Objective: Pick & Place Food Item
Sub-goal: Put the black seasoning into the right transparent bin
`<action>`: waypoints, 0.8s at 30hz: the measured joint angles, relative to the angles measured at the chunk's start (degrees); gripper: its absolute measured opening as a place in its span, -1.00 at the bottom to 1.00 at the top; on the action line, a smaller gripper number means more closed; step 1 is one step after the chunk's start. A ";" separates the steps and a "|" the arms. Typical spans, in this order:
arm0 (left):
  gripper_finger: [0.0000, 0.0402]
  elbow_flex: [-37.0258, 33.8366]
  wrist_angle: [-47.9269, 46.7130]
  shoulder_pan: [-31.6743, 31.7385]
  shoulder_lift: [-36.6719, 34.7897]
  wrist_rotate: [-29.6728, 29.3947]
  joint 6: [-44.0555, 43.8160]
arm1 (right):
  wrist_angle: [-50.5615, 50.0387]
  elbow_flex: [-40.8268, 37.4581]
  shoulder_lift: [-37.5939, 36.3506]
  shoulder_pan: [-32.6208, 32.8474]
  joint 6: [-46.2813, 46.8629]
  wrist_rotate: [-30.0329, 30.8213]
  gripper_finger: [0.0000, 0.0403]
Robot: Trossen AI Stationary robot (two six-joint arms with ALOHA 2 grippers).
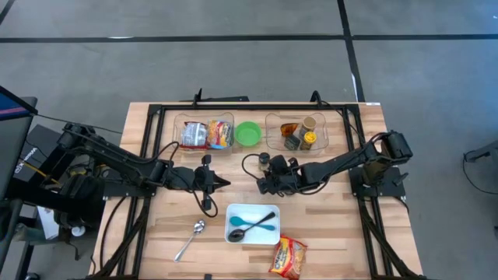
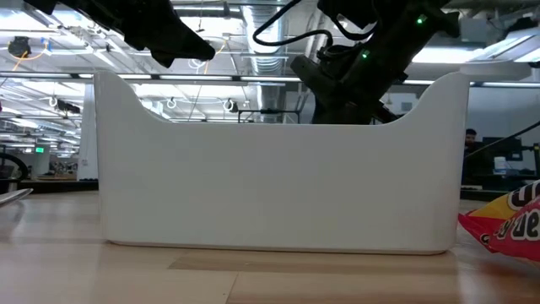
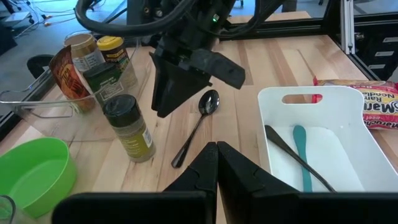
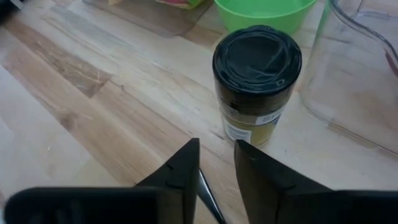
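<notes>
While my right gripper (image 4: 216,165) hovers just short of it with jaws slightly apart, the spice jar (image 4: 257,81) stands upright on the wooden table (image 1: 342,225), long axis vertical, black lid up, beside the green bowl (image 1: 248,133). My left gripper (image 3: 216,163) waits nearby, jaws together.

Overhead, straight down on the whole table (image 1: 327,241). Table-height, level, pressed close against the white bin (image 2: 278,186). Wrist-mounted, 2 facing views near mid-table, both sharing the spice jar (image 3: 129,127) and green bowl (image 4: 264,11), close up.
</notes>
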 joint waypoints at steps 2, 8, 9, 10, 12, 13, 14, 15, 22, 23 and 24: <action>-0.98 0.00 0.00 0.01 0.01 0.00 0.00 | 0.00 0.00 0.00 0.00 -0.15 -0.02 -0.43; -0.98 0.00 0.00 0.00 0.01 0.00 0.00 | -0.57 0.00 0.00 -0.96 -1.51 -0.15 -0.05; -0.98 -0.02 0.00 0.00 0.00 0.00 0.00 | -0.79 0.00 0.00 -1.25 -1.51 -0.15 0.01; -0.98 0.00 0.00 0.00 0.00 0.00 0.00 | -0.99 0.00 0.00 -1.57 -1.51 -0.16 0.08; -0.98 0.00 0.00 0.00 -0.01 0.00 0.01 | -1.20 0.00 0.00 -2.12 -1.51 -0.28 0.18; -0.98 0.00 0.00 0.00 0.00 0.00 0.01 | -1.17 0.00 0.00 -2.45 -1.51 -0.55 0.22; -0.98 0.00 0.00 0.00 0.01 0.00 0.00 | -1.14 0.00 0.00 -2.80 -1.51 -0.88 0.25; -0.98 0.00 0.00 0.00 -0.01 0.00 0.01 | -1.09 0.00 0.00 -3.10 -1.51 -1.05 0.27; -0.98 0.00 0.00 0.02 0.00 0.00 0.02 | -0.76 0.00 0.00 -5.02 -1.64 -1.10 0.29; -0.98 0.00 0.00 0.00 0.00 0.00 0.02 | -0.73 0.00 0.00 -5.25 -1.64 -1.10 0.29; -0.98 0.00 0.00 0.00 0.00 0.00 0.02 | -0.51 0.00 -0.02 -5.42 -1.65 -1.20 0.29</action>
